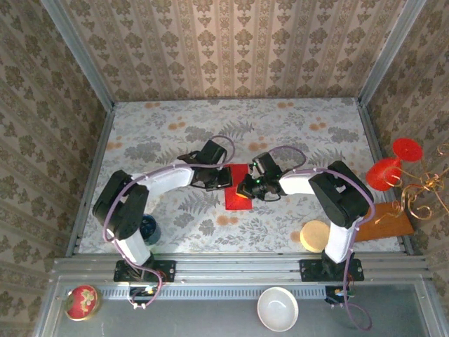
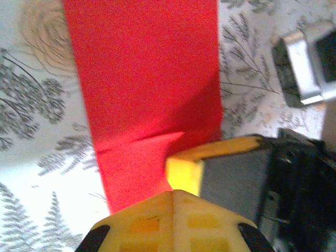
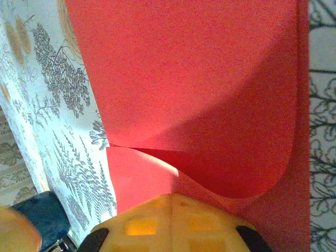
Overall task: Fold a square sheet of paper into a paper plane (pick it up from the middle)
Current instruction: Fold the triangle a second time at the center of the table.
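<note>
The square sheet of paper lies on the floral table between both grippers, bright red and folded over into a strip. In the left wrist view the paper runs away from my left gripper, which is shut with its tips at the paper's near end. Beside it, the right gripper's yellow finger rests on the paper. In the right wrist view a loose flap of the paper curls up above the lower layer. My right gripper is shut, its tips on the paper. From above, the left gripper and right gripper almost meet. The paper plane is not finished yet.
Red round glasses with gold wire and a wooden board sit at the table's right edge. A pale round disc lies by the right arm's base and a dark blue cup by the left. A white bowl and a red tin rest on the near ledge.
</note>
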Tool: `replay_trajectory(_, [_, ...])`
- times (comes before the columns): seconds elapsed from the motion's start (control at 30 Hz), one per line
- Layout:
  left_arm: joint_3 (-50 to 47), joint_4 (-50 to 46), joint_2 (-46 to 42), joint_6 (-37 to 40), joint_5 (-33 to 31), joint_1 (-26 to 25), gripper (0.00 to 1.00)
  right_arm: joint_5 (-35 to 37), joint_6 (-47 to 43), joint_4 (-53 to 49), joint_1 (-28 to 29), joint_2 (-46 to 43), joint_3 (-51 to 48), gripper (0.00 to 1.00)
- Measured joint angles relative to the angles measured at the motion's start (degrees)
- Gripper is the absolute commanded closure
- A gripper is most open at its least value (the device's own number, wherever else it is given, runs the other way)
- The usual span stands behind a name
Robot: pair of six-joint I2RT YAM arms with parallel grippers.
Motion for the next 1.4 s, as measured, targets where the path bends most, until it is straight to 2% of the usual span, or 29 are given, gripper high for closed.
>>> replay_trajectory(0.3, [-5.4,2.2,-0.4,-3.8,1.4,-4.9,0.99,0.1,0.0,-1.4,0.0,0.2,0.8,1.0])
replay_trajectory(0.8, [-5.7,3.5,1.2,-5.4,1.3,-5.5,0.97,0.1,0.4,-2.3,0.0,0.4,1.3,1.0])
replay_trajectory(1.4, [-5.7,1.0,2.4,-4.8,-0.7,-5.4,0.97,0.0,0.5,-2.9,0.0,0.7,1.8,1.0])
